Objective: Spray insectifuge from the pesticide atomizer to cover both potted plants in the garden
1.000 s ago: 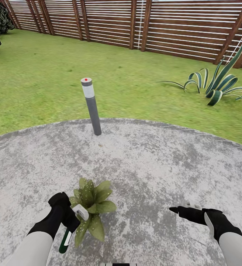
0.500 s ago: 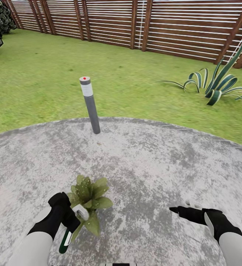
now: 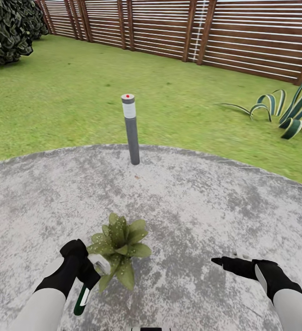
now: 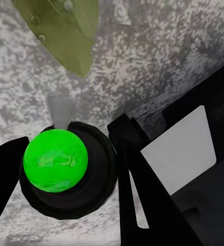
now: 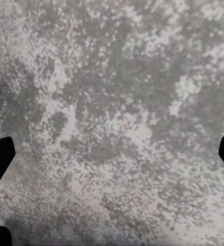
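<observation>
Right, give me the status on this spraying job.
Done: the left claw holds the pesticide atomizer. In hand: its spray head sits beside the potted plant on the patio, whose leaves carry droplets. Left: full coverage can't be confirmed, and a second plant remains. The right claw is open, empty.
</observation>
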### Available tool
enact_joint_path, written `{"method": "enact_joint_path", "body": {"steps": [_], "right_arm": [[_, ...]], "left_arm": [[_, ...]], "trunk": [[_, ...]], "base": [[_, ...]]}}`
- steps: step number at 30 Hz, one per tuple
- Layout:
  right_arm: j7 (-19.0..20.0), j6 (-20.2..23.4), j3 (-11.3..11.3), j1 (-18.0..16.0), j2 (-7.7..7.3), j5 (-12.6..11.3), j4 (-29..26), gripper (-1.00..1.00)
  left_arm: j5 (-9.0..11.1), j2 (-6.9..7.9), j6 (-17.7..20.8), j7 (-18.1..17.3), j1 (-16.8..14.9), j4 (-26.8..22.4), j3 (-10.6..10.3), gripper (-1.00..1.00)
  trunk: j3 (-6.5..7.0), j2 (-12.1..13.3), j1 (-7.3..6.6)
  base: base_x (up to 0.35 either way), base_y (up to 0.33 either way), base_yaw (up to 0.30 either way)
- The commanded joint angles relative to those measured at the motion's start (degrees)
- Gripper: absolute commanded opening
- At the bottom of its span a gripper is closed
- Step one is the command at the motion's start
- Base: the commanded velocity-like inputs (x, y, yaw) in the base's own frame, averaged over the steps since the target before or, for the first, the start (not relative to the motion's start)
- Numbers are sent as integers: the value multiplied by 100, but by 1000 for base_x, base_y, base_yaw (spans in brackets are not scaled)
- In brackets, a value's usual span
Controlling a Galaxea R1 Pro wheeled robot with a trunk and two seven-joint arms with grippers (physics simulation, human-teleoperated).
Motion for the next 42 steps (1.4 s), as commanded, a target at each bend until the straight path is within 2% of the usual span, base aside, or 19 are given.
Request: {"method": "enact_joint_path", "body": {"steps": [1,5,11,16,31,42], "right_arm": [[45,31,-49,-3,4,53,-9,100],[45,32,-48,-3,4,54,-9,100],[45,33,-49,-3,4,54,-9,100],[45,30,-47,-3,4,54,-9,100],[45,31,-48,-3,4,54,-9,100],[45,31,-48,-3,4,54,-9,100]], "left_arm": [[-46,-9,47,-48,-5,-5,22,-100],[-46,-9,47,-48,-4,-5,37,-100],[-46,-9,47,-45,-5,-5,284,-100],[-43,-9,47,-43,-5,-5,386,-100],[-37,-9,47,-43,-5,-10,400,-100],[-46,-9,47,-44,-3,-7,395,-100]], "trunk": [[-4,-2,-1],[-4,-2,-1],[-8,-2,-1],[-20,-2,-1],[-55,-2,-1],[-73,-2,-1]], "base": [[0,0,233],[0,-98,139],[0,-307,88],[0,-321,225],[73,-320,235],[17,-121,186]]}}
